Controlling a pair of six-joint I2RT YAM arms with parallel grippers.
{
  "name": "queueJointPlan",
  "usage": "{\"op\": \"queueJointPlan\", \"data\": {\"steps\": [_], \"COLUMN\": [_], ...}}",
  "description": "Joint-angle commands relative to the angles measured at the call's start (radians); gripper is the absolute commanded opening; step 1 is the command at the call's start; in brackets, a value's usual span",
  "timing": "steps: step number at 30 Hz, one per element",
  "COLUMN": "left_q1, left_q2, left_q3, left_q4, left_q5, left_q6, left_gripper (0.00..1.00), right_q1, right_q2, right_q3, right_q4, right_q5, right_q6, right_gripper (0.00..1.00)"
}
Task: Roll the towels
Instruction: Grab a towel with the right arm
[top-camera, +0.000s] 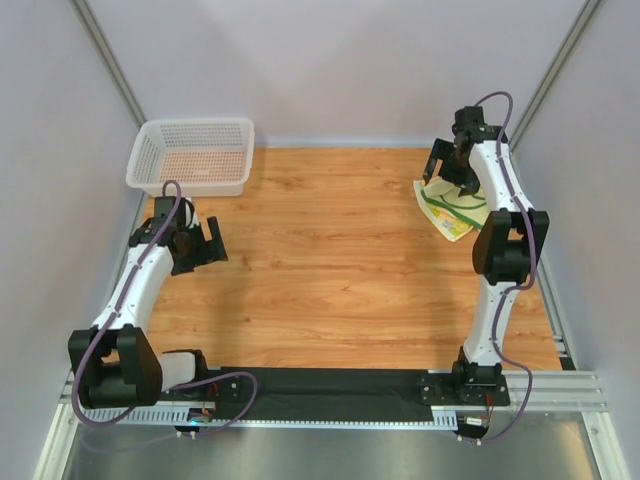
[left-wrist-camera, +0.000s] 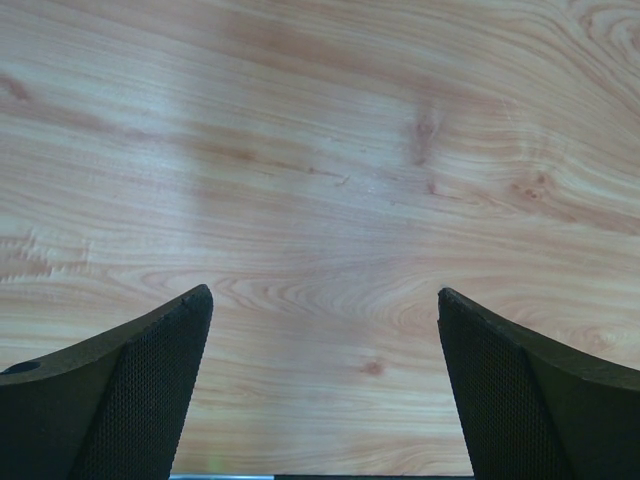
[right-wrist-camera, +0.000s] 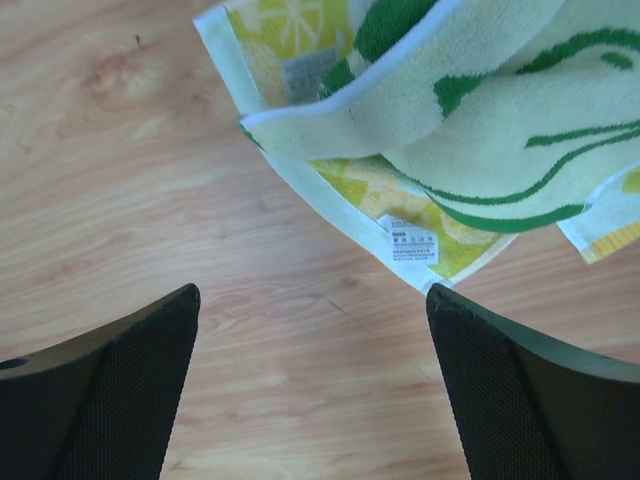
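Right fingers (right-wrist-camera: 110, 400) wide, empty, hovering with crumpled cream-yellow, green-squiggled cloth towels (right-wrist-camera: 480, 140) just ahead, heaped at far right of wooden bench (top-camera: 330, 280). Left fingers (left-wrist-camera: 120, 400) likewise wide, empty, well apart from towels.

You can pass freely across the middle of the tabletop (top-camera: 330, 260); the mesh basket (top-camera: 195, 122) (far left) and the towels (top-camera: 450, 210) on the far right block those sides.

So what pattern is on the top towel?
The top towel is pale lime-yellow with green squiggly lines, white-edged; clearest in the right wrist view.
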Motion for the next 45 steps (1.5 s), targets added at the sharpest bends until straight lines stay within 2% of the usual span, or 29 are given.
{"op": "queueJointPlan", "data": {"steps": [1,5,17,23,30,33,34,36,37,39,40,42,43,45], "left_q1": [-0.003,-0.006,-0.009,-0.010,-0.010,-0.010,-0.009,-0.012,-0.012,-0.015,-0.016,-0.023,-0.023,-0.027], "left_q2": [-0.011,-0.023,-0.014,0.002,0.005,0.008,0.009,0.009,0.011,0.011,0.008,0.008,0.008,0.009], "left_q3": [0.020,0.003,0.005,0.006,0.008,0.008,0.008,0.008,0.009,0.009,0.009,0.009,0.009,0.009], "left_q4": [-0.012,0.014,0.014,0.013,0.016,0.016,0.016,0.016,0.014,0.014,0.016,0.014,0.016,0.016], "left_q5": [0.000,0.044,0.060,0.061,0.064,0.069,0.072,0.075,0.078,0.080,0.080,0.080,0.081,0.080], "left_q6": [0.010,0.017,0.025,0.026,0.028,0.028,0.028,0.029,0.029,0.031,0.031,0.033,0.033,0.033], "left_gripper": [1.00,1.00,1.00,1.00,1.00,1.00,1.00,1.00,1.00,1.00,1.00,1.00,1.00,1.00], "right_q1": [0.003,0.061,0.081,0.080,0.078,0.077,0.077,0.077,0.075,0.077,0.074,0.071,0.072,0.072], "right_q2": [0.031,0.111,0.283,0.327,0.379,0.378,0.370,0.360,0.350,0.341,0.337,0.324,0.317,0.277], "right_q3": [0.083,0.164,0.333,0.351,0.359,0.350,0.339,0.324,0.318,0.307,0.305,0.302,0.295,0.261], "right_q4": [-0.063,-0.080,-0.084,-0.076,-0.058,-0.032,-0.014,0.018,0.029,0.043,0.045,0.037,0.039,0.046], "right_q5": [0.035,0.070,0.256,0.280,0.305,0.303,0.297,0.291,0.284,0.271,0.273,0.268,0.264,0.254], "right_q6": [-0.020,-0.024,0.006,0.003,0.013,0.011,0.010,0.000,-0.006,-0.016,-0.018,-0.020,-0.023,-0.026], "right_gripper": [0.96,0.95,0.95,0.96,0.90,0.80,0.70,0.61,0.50,0.37,0.25,0.12,0.01,0.00]}}
